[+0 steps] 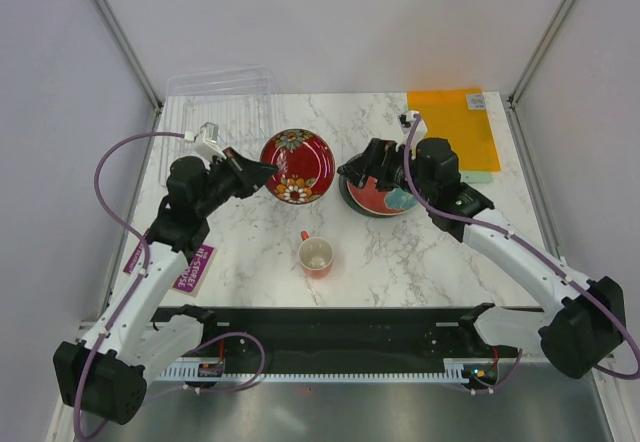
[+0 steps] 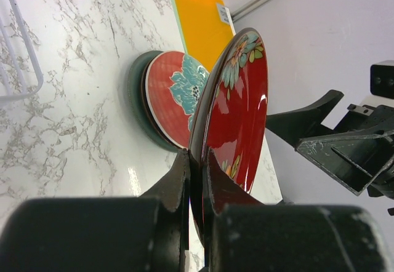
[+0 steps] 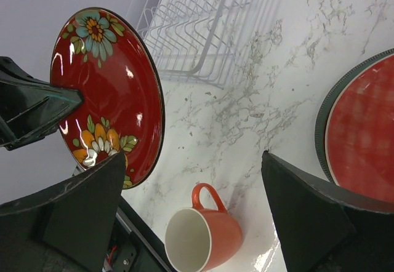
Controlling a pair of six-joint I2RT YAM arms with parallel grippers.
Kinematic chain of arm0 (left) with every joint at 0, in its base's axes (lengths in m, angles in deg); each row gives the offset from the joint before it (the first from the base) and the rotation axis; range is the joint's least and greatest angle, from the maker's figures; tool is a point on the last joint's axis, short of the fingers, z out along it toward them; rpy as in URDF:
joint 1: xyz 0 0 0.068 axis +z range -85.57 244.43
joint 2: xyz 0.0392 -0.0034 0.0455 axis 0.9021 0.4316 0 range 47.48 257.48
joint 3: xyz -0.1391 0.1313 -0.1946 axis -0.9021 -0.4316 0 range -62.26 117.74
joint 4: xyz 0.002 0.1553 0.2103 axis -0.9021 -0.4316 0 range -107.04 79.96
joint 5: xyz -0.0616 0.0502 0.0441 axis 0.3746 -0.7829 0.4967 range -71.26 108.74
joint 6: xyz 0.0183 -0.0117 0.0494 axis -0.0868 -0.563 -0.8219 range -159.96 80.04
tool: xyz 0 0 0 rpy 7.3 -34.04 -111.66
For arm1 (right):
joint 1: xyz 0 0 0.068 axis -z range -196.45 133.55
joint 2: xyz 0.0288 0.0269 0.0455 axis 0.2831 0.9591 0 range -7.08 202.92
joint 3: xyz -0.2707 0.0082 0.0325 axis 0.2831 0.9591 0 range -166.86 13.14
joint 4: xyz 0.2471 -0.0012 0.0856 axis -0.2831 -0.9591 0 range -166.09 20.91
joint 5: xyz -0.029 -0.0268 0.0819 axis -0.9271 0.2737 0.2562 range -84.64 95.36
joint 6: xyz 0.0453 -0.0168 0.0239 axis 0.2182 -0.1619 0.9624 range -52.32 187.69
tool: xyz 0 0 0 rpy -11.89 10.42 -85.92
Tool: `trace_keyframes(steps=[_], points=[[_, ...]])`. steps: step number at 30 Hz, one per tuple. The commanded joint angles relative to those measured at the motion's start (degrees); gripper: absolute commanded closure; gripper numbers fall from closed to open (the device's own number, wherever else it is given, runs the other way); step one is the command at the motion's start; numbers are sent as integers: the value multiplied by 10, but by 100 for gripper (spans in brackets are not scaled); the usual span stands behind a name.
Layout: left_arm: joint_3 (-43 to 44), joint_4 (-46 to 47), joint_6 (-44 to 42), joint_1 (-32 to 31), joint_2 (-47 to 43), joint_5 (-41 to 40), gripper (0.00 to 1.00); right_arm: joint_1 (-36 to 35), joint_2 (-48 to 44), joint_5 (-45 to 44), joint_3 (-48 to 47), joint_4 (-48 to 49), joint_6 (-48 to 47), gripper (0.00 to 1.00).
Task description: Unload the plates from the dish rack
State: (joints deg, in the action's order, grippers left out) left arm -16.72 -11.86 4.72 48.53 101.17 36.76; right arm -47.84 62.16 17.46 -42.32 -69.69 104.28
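We see a glossy glazed red plate (image 2: 237, 118) with bright highlights, a smooth marble-patterned surface (image 1: 400, 252) with faint sheen, a dish rack (image 1: 220, 82) of clear plastic and thin white wire, a glossy mug (image 3: 206, 235), a matt orange sheet (image 1: 450, 127), and matt black fingers (image 2: 175, 186).

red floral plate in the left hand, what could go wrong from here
1. The left hand pinches the red floral plate only at its rim, in the air; it may slip and fall on the marble table.
2. The right hand hangs open close to the stack of plates, so the carried plate could knock into it.
3. The mug stands nearby; a dropped plate might hit it.
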Motion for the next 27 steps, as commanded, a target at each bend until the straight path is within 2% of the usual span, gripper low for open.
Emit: trace_keyframes(steps=[1,12,15,18,19,21,22,27], points=[[0,52,-5,-4,-11,9,98,-3,8,19,-18,2,-3,2],[-12,104,27,-32,21,35,98,-8,77,72,-10,109,35,2],[-23,120,31,-43,26,33,98,-9,92,79,-12,121,36,7],[-30,136,35,-48,28,34,98,-9,101,92,-14,133,38,39],[-29,145,35,-48,32,38,98,-9,104,94,-13,135,37,55],[-27,153,34,-49,36,52,98,-9,107,99,-13,140,35,78],[-28,161,34,-48,44,58,98,-9,106,100,-12,142,35,99],[-26,189,30,-48,77,101,96,-5,88,72,-18,114,15,100]])
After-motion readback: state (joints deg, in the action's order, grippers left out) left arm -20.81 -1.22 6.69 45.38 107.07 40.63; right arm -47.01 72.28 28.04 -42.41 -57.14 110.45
